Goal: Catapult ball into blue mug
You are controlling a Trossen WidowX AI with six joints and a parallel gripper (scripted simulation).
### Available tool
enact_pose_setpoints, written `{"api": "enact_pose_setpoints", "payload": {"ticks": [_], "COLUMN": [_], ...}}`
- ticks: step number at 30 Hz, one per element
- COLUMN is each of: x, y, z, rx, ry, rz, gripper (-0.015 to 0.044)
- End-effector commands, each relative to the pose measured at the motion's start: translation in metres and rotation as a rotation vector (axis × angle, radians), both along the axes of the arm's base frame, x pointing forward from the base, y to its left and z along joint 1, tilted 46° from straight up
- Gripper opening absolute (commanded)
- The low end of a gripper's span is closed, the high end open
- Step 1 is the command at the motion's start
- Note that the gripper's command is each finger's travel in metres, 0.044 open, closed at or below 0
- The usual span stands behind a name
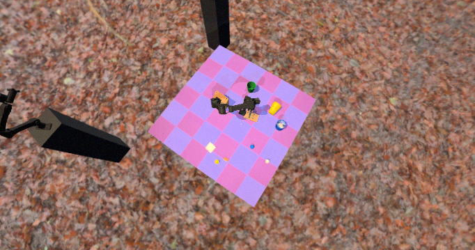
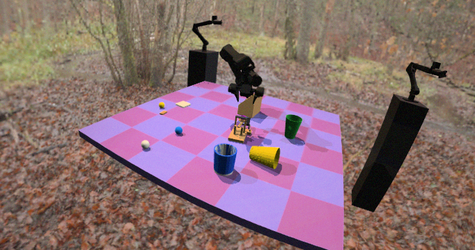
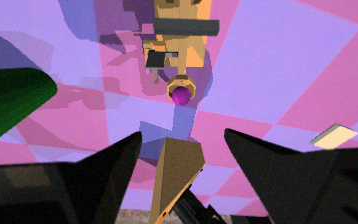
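The wooden catapult (image 1: 255, 118) (image 2: 237, 136) (image 3: 195, 57) stands on the checkered table. The purple ball (image 3: 181, 96) shows at the near rim of the catapult's round cup (image 3: 181, 79) in the wrist view, partly overlapping it; I cannot tell whether it has settled inside. My gripper (image 2: 246, 100) (image 3: 184, 134) is open above the cup end, with nothing between its fingers. The blue mug (image 1: 281, 125) (image 2: 223, 161) stands upright beyond the catapult's other end and is out of the wrist view.
A yellow cup (image 1: 274, 108) (image 2: 263, 157) lies on its side beside the mug. A green cup (image 1: 251, 87) (image 2: 292, 127) (image 3: 15, 97) stands upright. A wooden block (image 2: 248, 108) (image 3: 182, 160) is behind the catapult. A blue ball (image 1: 252, 146) (image 2: 178, 130) and white ball (image 1: 267, 161) (image 2: 145, 144) lie apart.
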State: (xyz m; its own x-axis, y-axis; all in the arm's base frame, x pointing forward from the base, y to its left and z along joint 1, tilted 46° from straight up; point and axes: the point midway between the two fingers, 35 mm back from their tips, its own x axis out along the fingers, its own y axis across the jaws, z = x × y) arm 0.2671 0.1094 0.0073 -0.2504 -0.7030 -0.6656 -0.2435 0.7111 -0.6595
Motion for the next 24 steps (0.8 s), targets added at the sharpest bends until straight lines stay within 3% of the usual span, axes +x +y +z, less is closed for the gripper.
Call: {"api": "enact_pose_setpoints", "payload": {"ticks": [1,12,24], "x": [-0.004,0.089,0.207], "y": [0.018,0.048,0.094], "z": [0.021,-0.01,0.005], "rx": [0.028,0.176,0.268], "ry": [-0.019,-0.199,-0.485], "rz": [0.009,0.21,0.465], "gripper": [0.044,0.044,0.044]}}
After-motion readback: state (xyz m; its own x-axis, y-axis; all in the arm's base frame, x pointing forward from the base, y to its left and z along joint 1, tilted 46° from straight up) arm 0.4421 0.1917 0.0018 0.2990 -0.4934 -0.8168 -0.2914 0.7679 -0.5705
